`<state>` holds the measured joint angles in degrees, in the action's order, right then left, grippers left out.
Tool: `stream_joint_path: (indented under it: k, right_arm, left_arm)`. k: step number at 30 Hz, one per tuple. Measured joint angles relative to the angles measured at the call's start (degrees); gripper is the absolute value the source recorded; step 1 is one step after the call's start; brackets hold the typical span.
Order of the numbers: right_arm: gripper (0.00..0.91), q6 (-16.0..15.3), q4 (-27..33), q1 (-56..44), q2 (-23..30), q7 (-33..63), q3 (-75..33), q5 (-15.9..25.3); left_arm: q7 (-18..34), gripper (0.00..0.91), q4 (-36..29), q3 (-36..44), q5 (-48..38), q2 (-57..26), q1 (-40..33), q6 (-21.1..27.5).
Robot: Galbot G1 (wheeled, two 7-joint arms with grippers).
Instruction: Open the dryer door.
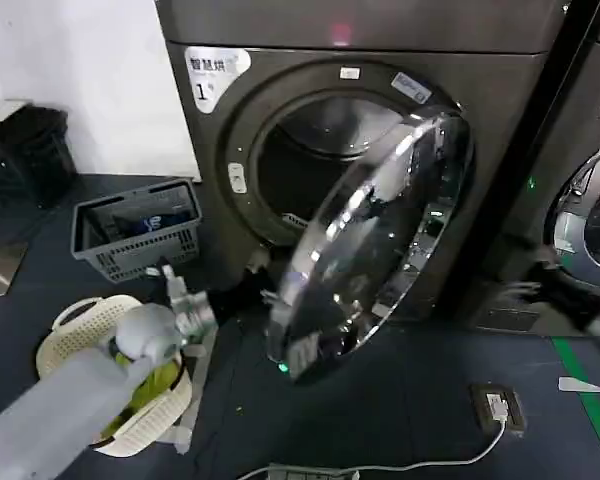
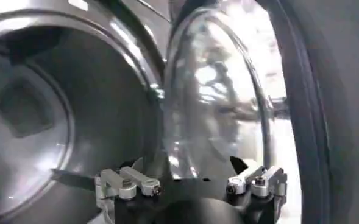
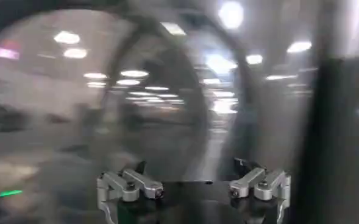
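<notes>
The big round dryer door (image 1: 375, 245), a shiny chrome ring around dark tinted glass, stood swung partway out from the dark grey machine (image 1: 480, 120) stickered "1", hinged on the robot's right, its free edge leaning low toward the floor. Behind it the drum opening (image 1: 310, 160) gaped dark. The left gripper (image 1: 255, 290) reached in at the door's lower free edge, just by the opening; from its wrist, its fingers (image 2: 136, 181) were spread wide with nothing between them, the door's glass (image 2: 216, 103) close ahead. The right gripper (image 3: 194, 182) also had its jaws spread and empty. A grey plastic basket (image 1: 140, 235) and a cream laundry basket (image 1: 90, 330) sat on the dark floor, on the robot's left.
</notes>
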<state>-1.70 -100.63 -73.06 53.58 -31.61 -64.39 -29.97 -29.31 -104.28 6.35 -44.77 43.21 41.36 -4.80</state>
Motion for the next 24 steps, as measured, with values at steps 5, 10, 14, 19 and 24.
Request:
stream_joint_path:
  k: [5, 10, 14, 19, 24]
  right_arm:
    - [0.907, -0.8, -5.7, -6.4, 6.2, 12.5, -10.5, 8.1]
    - [0.907, -3.2, -7.2, -12.1, 9.6, 17.0, -21.3, 9.1]
    - [0.907, -7.2, -7.3, -14.9, 10.3, 17.4, -29.9, 9.2]
    - [0.907, -8.6, -8.5, -17.3, 11.7, 18.7, -38.6, 9.3]
    - [0.907, -10.6, -9.7, -18.7, 12.8, 19.8, -43.3, 10.0]
  left_arm:
    - [0.8, 0.907, -3.2, 1.1, 1.4, 0.4, 1.1, 0.0]
    - [2.2, 0.907, -6.8, 2.8, 3.0, 0.7, 2.1, 0.8]
    - [3.1, 0.907, -8.8, 5.4, 3.2, 1.5, 1.0, 1.2]
    - [3.8, 0.907, -9.7, 9.9, 1.6, 1.8, -1.5, 1.7]
    - [5.7, 0.907, -8.4, 16.6, 1.5, 3.3, -5.6, 1.2]
